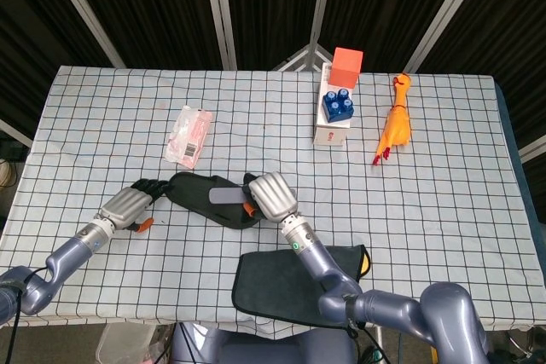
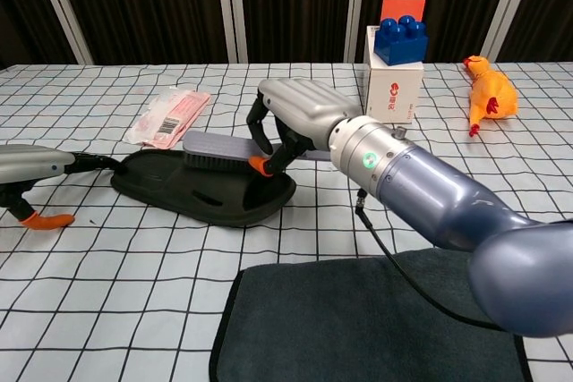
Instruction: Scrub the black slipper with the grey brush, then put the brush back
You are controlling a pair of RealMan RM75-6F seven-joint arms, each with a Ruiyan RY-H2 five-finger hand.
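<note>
The black slipper [image 1: 205,198] [image 2: 192,190] lies flat on the checked cloth, left of centre. My right hand [image 1: 271,196] [image 2: 300,118] grips the grey brush [image 1: 227,198] [image 2: 219,147], whose bristles rest on the slipper's strap. My left hand [image 1: 130,205] [image 2: 31,165] touches the slipper's left end with its dark fingertips; whether it grips the slipper I cannot tell.
A dark grey towel [image 1: 294,287] [image 2: 367,319] lies at the front edge. A pink packet [image 1: 189,135] [image 2: 168,116] sits behind the slipper. At the back right stand a white box with blue and orange blocks [image 1: 337,108] [image 2: 396,51] and a rubber chicken [image 1: 395,125] [image 2: 488,91].
</note>
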